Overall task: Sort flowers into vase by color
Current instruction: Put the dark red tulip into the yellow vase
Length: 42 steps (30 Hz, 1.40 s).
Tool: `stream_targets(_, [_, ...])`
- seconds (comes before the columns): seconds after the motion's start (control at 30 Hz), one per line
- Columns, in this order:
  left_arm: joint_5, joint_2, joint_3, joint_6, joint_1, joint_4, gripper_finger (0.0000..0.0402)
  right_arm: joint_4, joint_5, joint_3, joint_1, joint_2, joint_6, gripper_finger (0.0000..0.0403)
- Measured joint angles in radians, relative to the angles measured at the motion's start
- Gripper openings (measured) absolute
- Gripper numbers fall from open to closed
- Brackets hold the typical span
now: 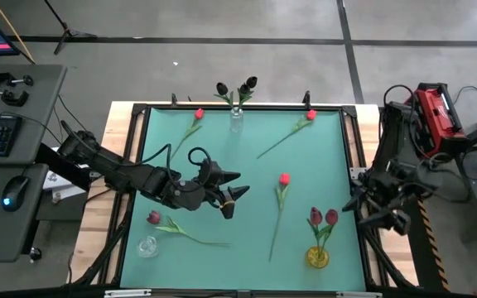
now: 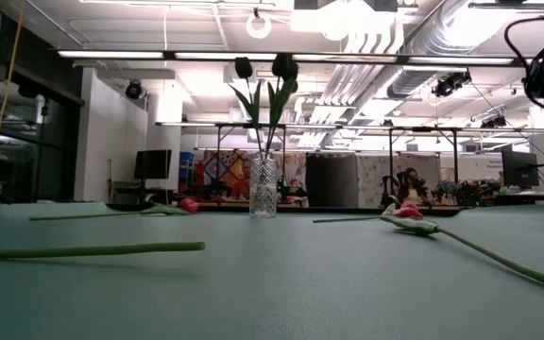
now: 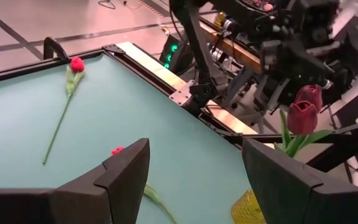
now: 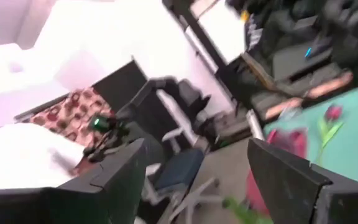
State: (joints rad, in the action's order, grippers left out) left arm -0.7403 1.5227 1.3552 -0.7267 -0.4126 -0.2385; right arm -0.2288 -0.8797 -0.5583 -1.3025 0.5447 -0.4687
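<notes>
The left gripper (image 1: 232,192) hangs released and empty over the table's (image 1: 330,149) middle — free to choose. Red flowers (image 1: 283,180) lie loose; dark ones fill the far vase (image 1: 236,120), maroon the yellow vase (image 1: 317,257). The right gripper (image 1: 371,217) moves spread, off the edge.

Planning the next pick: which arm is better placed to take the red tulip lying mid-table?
Left, probably. The left tool hangs open over the mat, close to the red tulip. The right tool is off the table's right edge, its wrist camera facing the room.
</notes>
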Motion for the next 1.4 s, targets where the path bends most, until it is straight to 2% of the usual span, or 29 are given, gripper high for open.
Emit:
stream_targets(0.3, [0.020,-0.058,0.000,0.093,0.017,-0.006,0.0246,-0.206,-0.270,-0.001,0.013,-0.098,0.320,0.0267])
stream_targets(0.43, [0.064,-0.106,0.001,0.152,0.048,-0.049,0.0246,-0.336,-0.283,-0.001,0.082,-0.103,0.484,0.0267])
stream_targets(0.6, [0.149,-0.145,0.001,0.144,0.105,-0.220,0.0246,-0.433,-0.281,-0.001,0.214,-0.102,0.585,0.0267])
stream_targets(0.87, [0.312,-0.144,0.001,0.069,0.143,-0.543,0.0246,-0.436,-0.214,-0.001,0.400,-0.077,0.510,0.0267])
stream_targets(1.03, [0.345,-0.126,0.000,0.019,0.108,-0.723,0.0246,-0.402,-0.180,-0.009,0.487,-0.018,0.445,0.0267])
stream_targets(1.1, [0.380,-0.126,-0.026,0.013,0.092,-0.720,0.0246,-0.351,-0.159,-0.033,0.524,0.006,0.409,0.0267])
stream_targets(1.2, [0.511,-0.129,-0.123,0.005,0.077,-0.644,0.0246,-0.227,-0.150,-0.096,0.578,0.045,0.342,0.0267])
stream_targets(1.27, [0.584,-0.129,-0.201,-0.011,0.066,-0.562,0.0246,-0.105,-0.118,-0.152,0.611,0.067,0.291,0.0267])
stream_targets(1.4, [0.663,-0.129,-0.338,-0.054,0.042,-0.411,0.0246,0.173,-0.058,-0.284,0.681,0.128,0.157,0.0267])
